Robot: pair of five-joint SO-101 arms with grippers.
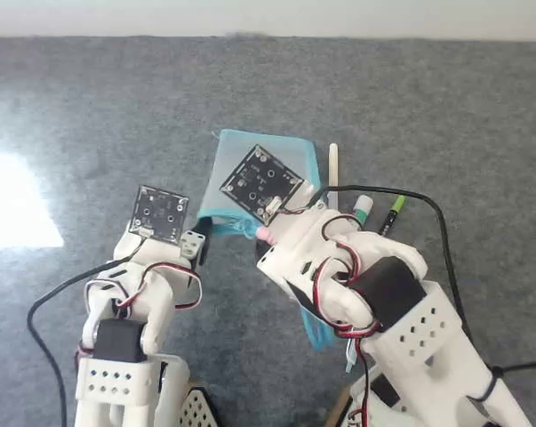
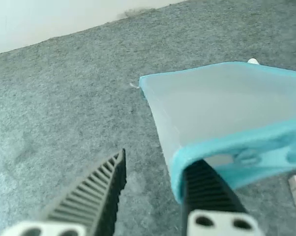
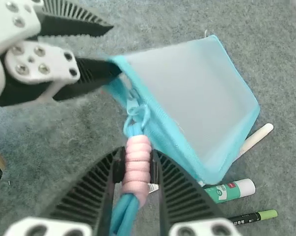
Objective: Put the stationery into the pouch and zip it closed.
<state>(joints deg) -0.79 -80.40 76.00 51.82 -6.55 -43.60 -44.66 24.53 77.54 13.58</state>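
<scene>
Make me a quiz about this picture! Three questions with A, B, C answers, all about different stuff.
1. Where is the glue stick?
A) inside the pouch
B) on the grey mat beside the pouch
C) in the left hand

2. What colour is the bead pull on the zipper?
A) pink
B) yellow
C) black

3. What is the right hand doing?
A) wide open
B) shut on the bead pull
C) shut on a pen

Answers: 1 B, it lies on the mat next to the pouch; 2 A, the beads are pink; 3 B, its fingers pinch the beads.
</scene>
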